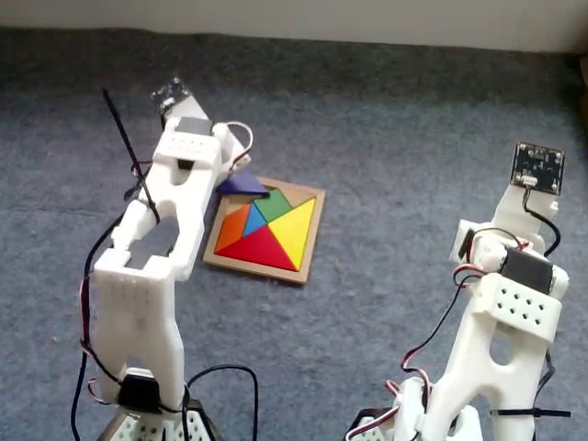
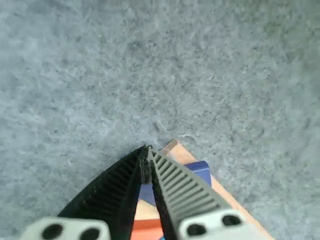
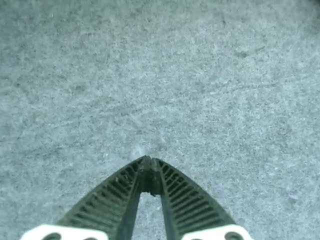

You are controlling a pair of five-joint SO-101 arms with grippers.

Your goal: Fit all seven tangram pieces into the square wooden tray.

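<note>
Looks like the last-piece stage. Holding the left pincer (image 2: pixel 146 150), pressed together and pinching nothing, above the far corner of the square wooden tray (image 1: pixel 254 272). Spotting the purple piece (image 1: pixel 241 184) at that corner, poking past the rim, apparently not seated. Counting the other coloured pieces (image 1: pixel 262 243) as bedded flat. Resting the right pincer (image 3: pixel 150 159), closed on nothing, over bare bench (image 3: pixel 160 75), well apart. Calls next for nudging purple down into its gap.

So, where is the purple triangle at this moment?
In the high view the purple triangle lies at the tray's far left corner, next to the green piece and the left arm.
</note>
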